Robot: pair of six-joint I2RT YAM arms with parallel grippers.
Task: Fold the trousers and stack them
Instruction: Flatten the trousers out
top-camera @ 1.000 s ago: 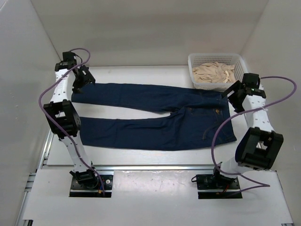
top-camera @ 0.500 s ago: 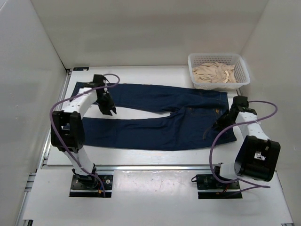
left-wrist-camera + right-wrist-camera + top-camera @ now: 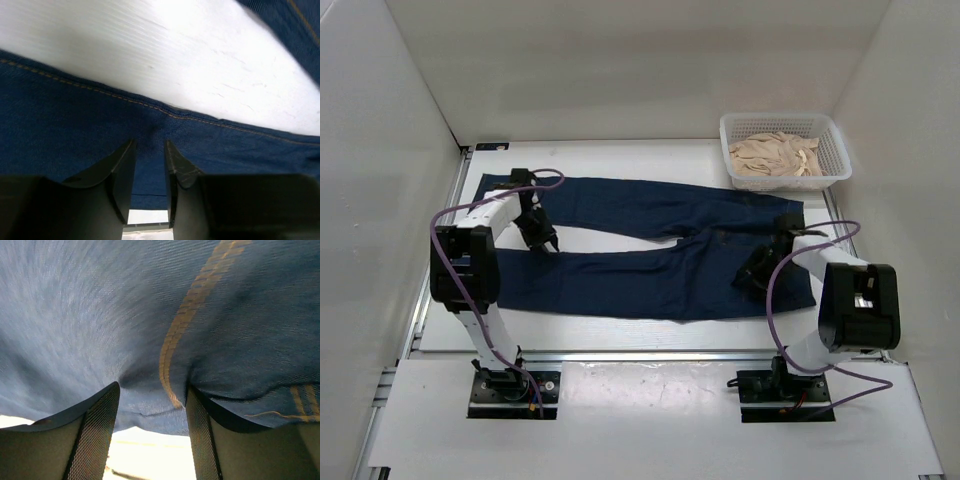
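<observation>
The dark navy trousers lie flat across the table, legs to the left and waist to the right. My left gripper is down at the far edge of the near leg. In the left wrist view its jaws stand narrow, with the denim lying flat below the tips beside an orange-stitched seam. My right gripper sits on the hip area of the near leg. In the right wrist view its jaws stand wider, still open over the denim with a tan double seam.
A white mesh basket holding beige cloth stands at the back right, just beyond the waistband. White walls close in the table on the left, back and right. The arm bases sit on the rail at the near edge.
Both arms came down from the trousers' far ends onto the cloth. The left gripper partly closed at the near leg's far edge. The right gripper slid left onto the hip.
</observation>
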